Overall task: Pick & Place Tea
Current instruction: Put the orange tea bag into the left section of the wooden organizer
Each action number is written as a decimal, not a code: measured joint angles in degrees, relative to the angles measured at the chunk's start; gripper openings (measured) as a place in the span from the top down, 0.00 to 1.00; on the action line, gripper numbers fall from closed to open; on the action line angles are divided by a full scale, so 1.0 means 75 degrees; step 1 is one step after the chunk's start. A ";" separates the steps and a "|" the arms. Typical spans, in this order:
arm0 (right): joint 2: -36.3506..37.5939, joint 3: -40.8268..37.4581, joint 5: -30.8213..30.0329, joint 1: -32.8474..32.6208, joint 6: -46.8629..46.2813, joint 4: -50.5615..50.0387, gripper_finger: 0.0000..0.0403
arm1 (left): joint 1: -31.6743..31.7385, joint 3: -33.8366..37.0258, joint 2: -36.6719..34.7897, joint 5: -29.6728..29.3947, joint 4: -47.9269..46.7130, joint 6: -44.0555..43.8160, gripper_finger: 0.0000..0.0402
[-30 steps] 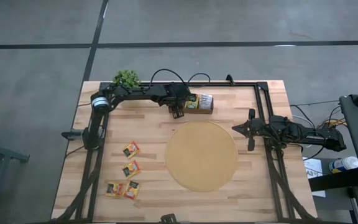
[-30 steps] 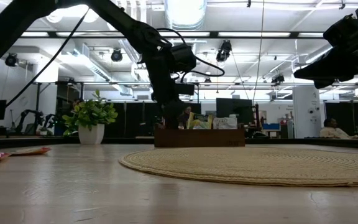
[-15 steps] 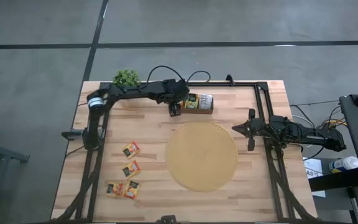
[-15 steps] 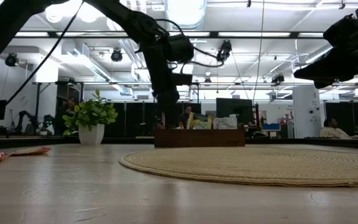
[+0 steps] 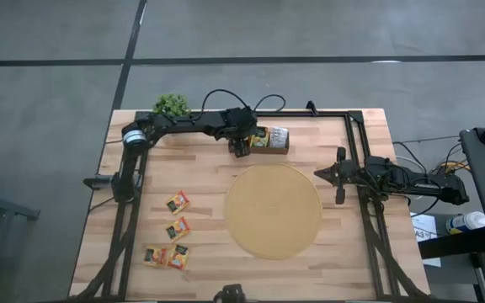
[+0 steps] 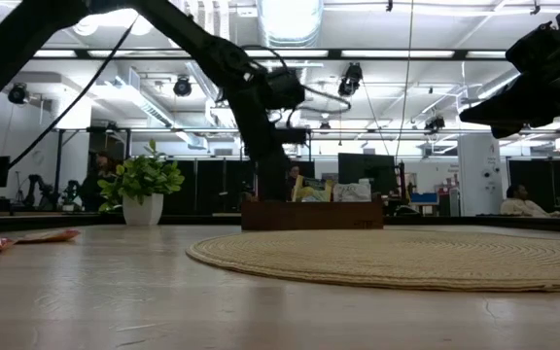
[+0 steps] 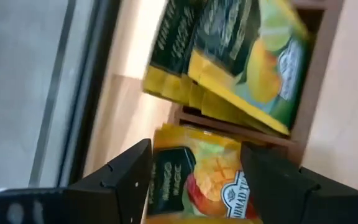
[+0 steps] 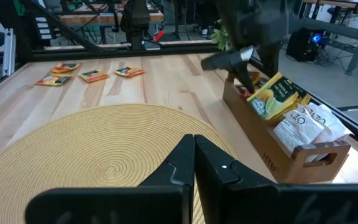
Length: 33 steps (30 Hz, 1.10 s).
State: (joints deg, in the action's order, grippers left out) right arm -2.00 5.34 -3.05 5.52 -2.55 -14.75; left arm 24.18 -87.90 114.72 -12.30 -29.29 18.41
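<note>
My left gripper (image 5: pixel 241 147) stands at the left end of the brown wooden tray (image 5: pixel 269 139), at the table's far side. In the left wrist view a yellow-green tea sachet (image 7: pixel 194 180) with a dark label fills the gap between its fingers. Just beyond it, more yellow-green sachets (image 7: pixel 241 62) stand upright in the tray's slot. White sachets (image 8: pixel 306 124) fill the tray's other end. Several loose sachets (image 5: pixel 178 228) lie flat on the table's left near part. My right gripper (image 5: pixel 320 174) hovers shut at the round tan mat's right edge, touching nothing. My left gripper is open around the yellow-green sachet, not gripping it, with the printed face toward the wrist camera. The fingers point down from above beside the tray's left end wall (image 7: pixel 229 127). Whether the sachet's lower end rests on anything is out of frame.
The large round tan mat (image 5: pixel 273 210) lies in the table's middle. A small potted plant (image 5: pixel 172 105) stands at the far left corner. Black frame rails run along the table's left and right sides. People sit in the room beyond the table.
My left gripper, now open around the sachet, has shifted a little toward the table's far side. The right arm has kept still.
</note>
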 joint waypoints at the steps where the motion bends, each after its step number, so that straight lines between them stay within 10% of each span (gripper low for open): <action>1: 0.0000 0.0000 -0.0003 0.0000 0.0000 0.0000 0.98 | 0.0018 0.0000 0.0096 -0.0001 0.0009 -0.0001 0.40; 12: 0.0003 0.0000 -0.0003 0.0000 0.0000 0.0001 0.98 | 0.0047 0.0009 0.0624 -0.1290 -0.0013 0.0192 0.40; 33: 0.0001 0.0000 -0.0003 0.0000 0.0000 0.0001 0.98 | 0.0103 -0.0157 -0.0303 -0.0332 -0.0985 0.0219 0.40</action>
State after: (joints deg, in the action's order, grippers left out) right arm -2.00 5.34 -3.07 5.52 -2.55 -14.74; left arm 24.96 -89.08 112.44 -14.79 -36.68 20.06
